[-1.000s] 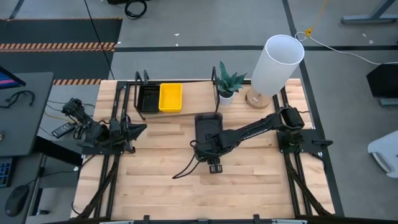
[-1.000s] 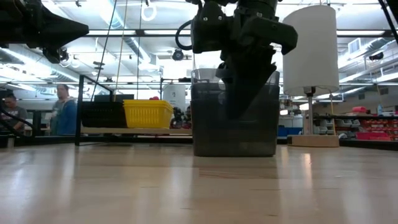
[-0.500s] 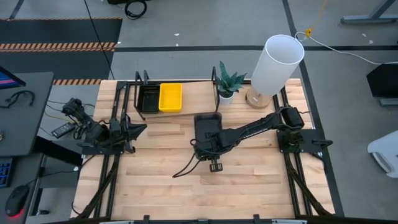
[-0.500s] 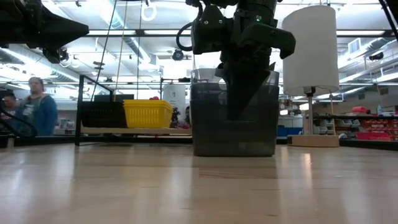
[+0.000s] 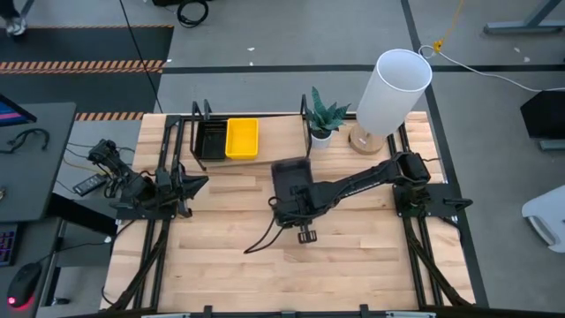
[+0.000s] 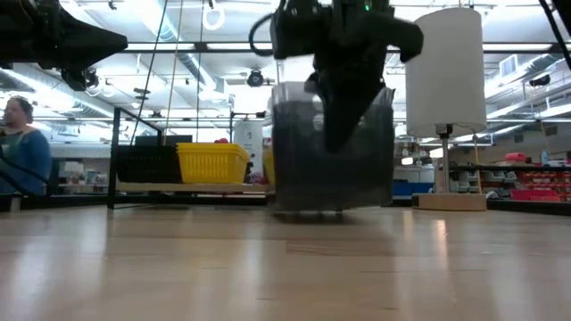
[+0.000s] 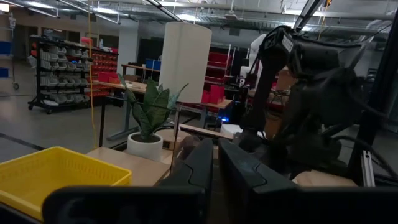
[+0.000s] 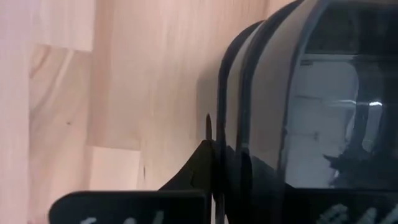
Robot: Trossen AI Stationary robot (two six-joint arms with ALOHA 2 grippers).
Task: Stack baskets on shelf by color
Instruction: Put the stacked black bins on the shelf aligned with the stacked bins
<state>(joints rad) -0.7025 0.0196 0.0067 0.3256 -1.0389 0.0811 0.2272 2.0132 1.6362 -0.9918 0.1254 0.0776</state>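
Wooden table (image 5: 353, 265) seen from above, both arms over it. White lamp (image 5: 393, 88) at far edge, right of shelf. Shelf (image 5: 265, 146) along far edge, loaded with black basket (image 5: 210, 140) and yellow basket (image 5: 242, 139) side by side. Dark grey basket stack (image 6: 332, 147) held clear of tabletop near centre, clamped at rim by right gripper (image 5: 293, 205). Left gripper (image 5: 196, 185) parked at left side, fingers (image 7: 205, 168) closed together, nothing held. Potted plant (image 5: 323, 119) beside lamp.
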